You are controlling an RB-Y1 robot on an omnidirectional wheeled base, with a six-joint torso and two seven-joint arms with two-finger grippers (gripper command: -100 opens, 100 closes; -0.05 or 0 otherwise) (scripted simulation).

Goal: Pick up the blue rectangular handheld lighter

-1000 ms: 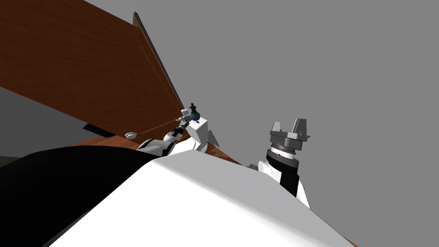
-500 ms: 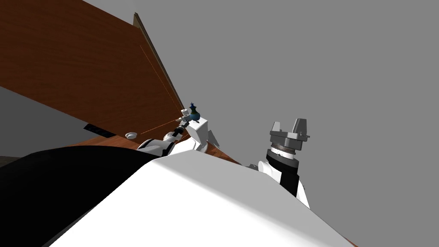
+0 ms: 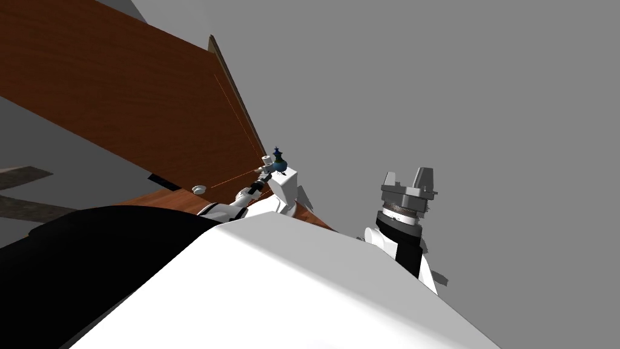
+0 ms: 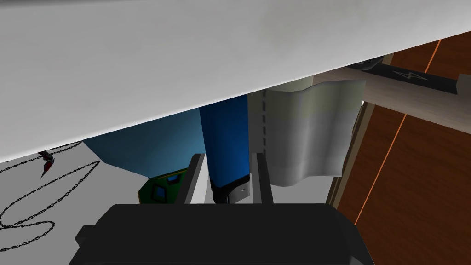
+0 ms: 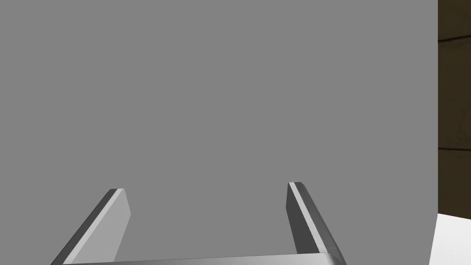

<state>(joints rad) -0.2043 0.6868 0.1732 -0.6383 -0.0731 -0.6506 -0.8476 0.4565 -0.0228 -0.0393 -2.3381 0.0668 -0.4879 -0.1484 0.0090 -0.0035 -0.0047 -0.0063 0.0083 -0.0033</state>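
The blue rectangular lighter [image 4: 225, 129] stands upright between the two fingers of my left gripper [image 4: 226, 157], which is shut on its lower end, where a grey and black cap shows. In the head view my left arm [image 3: 242, 197] reaches forward to a small cluster of things at the edge of the brown wood surface [image 3: 121, 103]. My right gripper [image 3: 407, 177] is raised off to the right, open and holding nothing; its fingers [image 5: 117, 207] stand wide apart before a plain grey wall.
Beside the lighter are a light blue block [image 4: 152, 147], a green item [image 4: 161, 188] and a pale grey rippled object [image 4: 308, 133]. A thin chain [image 4: 27, 198] lies on the white surface. Brown wood with an orange line [image 4: 414, 161] lies past the grey object.
The whole head view has shifted, so I have turned or moved; the wood panel and my left hand now sit slightly further right. The right gripper is in the same place.
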